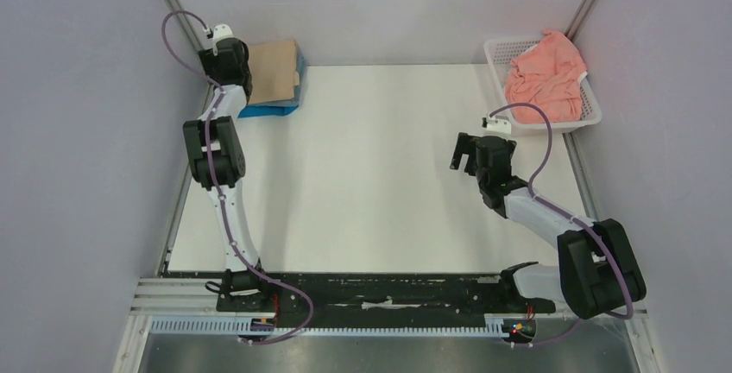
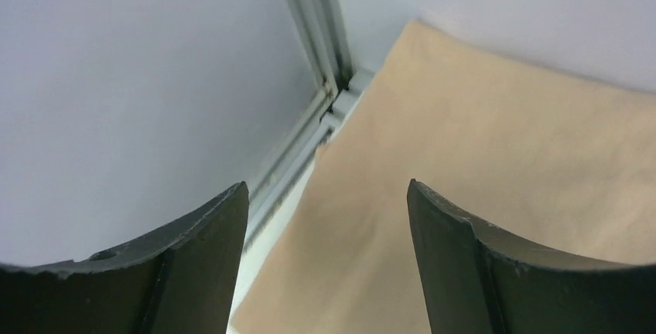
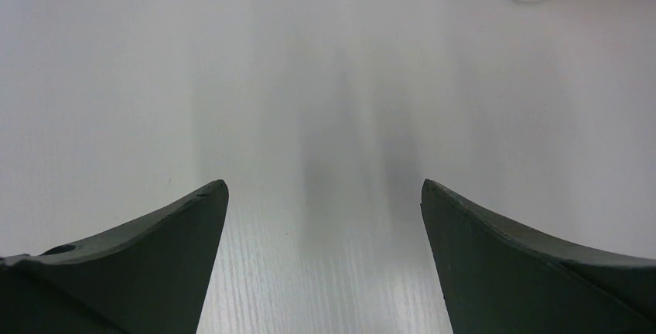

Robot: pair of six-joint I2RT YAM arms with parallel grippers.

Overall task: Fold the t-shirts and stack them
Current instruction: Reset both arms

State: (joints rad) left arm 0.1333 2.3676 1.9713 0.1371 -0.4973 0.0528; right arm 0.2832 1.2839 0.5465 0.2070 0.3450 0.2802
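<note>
My left gripper point(image 2: 329, 187) hangs over the far left corner of the table point(image 1: 380, 174), its jaws spread wide with nothing between them. The folded tan t-shirt point(image 2: 495, 156) lies flat just under them, and I cannot tell whether a fingertip brushes the cloth. From above, that tan shirt sits on top of the stack, with the bright blue t-shirt point(image 1: 272, 110) showing along its near edge. My right gripper point(image 3: 325, 183) is also fully spread and holds nothing. It hovers over bare white tabletop on the right side, near the white basket point(image 1: 594, 114). The salmon-pink t-shirt point(image 1: 544, 75) lies crumpled inside that basket.
</note>
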